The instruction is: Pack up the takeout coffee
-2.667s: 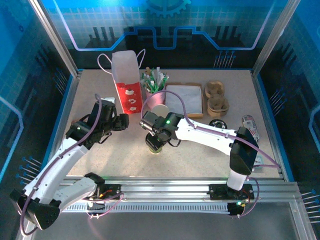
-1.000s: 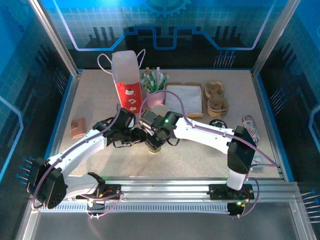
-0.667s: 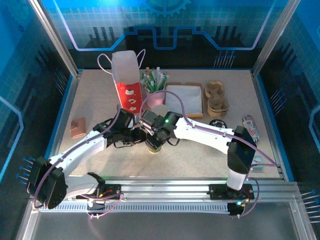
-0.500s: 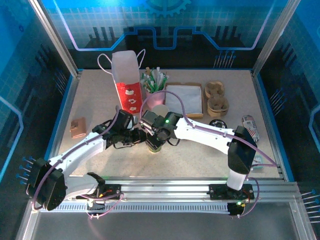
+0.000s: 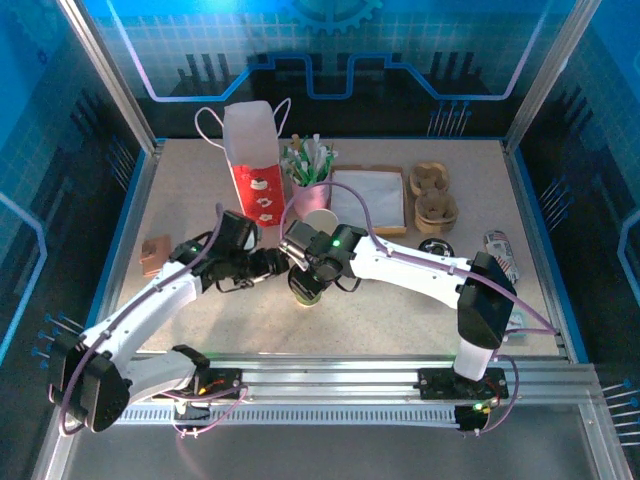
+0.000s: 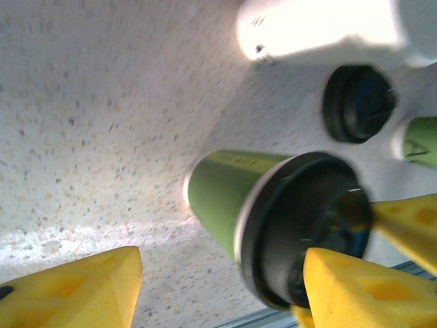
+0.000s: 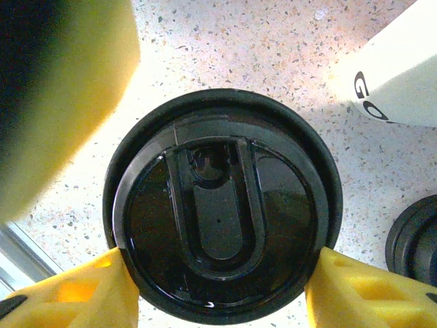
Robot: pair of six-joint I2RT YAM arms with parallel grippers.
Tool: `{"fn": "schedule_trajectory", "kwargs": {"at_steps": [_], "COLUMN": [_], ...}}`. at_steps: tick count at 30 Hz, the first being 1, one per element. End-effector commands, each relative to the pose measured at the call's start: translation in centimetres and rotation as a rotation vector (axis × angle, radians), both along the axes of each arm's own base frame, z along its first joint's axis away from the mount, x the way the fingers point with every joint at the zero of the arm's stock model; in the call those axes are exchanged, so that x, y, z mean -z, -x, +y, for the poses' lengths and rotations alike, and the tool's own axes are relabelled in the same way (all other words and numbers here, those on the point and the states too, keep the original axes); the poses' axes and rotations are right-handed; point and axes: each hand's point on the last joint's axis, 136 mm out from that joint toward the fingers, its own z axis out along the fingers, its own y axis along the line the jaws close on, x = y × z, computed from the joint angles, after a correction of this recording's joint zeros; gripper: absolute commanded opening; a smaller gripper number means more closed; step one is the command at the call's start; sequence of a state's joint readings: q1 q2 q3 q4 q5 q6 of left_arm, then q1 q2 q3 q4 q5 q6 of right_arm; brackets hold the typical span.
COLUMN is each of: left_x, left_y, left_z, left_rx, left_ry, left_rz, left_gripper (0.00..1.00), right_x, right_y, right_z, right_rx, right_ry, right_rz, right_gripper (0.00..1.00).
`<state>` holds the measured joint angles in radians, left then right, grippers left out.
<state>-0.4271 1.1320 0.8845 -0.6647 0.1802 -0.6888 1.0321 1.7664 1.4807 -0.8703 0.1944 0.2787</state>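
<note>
The green cup with its black lid stands on the worktop just below the middle of the top view, and both arms meet at it. The right end effector is clamped on it: in the right wrist view its yellow fingers press the lid rim of the cup from the lower left and lower right. The left end effector reaches in from the left with its fingers wide apart. In its wrist view the cup sits between them, near the right finger and clear of the other. A white cup stands just above, behind the right arm. A loose black lid lies to the right
</note>
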Motion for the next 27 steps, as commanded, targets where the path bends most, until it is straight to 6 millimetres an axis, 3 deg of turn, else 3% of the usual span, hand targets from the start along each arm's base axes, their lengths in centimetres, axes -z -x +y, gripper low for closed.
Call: {"fn": "schedule_trajectory", "kwargs": {"at_steps": [1,9,27], "left_x": [-2.3,-1.3,-2.2], "left_y": [-0.7,-2.0,-2.2], "left_z": [0.8,2.1,3.9], "left_rx": [-0.003,-0.041,-0.074], "left_ry": [-0.016,-0.001,-0.021], "left_rz": [-0.043,-0.028,-0.069], "left_gripper": [0.66,0.67,0.67], "right_x": [4.1,3.1,-0.8], "right_y": [2.3,2.2,1.1], "right_z": [-2.3,-2.3,-2.7], "right_rx": [-0.027,-0.039,-0.037], "right_ry": [0.131,0.118,0.045], "right_rz": [0.152,0.137,0.068], "right_gripper": [0.58,0.58,0.57]}}
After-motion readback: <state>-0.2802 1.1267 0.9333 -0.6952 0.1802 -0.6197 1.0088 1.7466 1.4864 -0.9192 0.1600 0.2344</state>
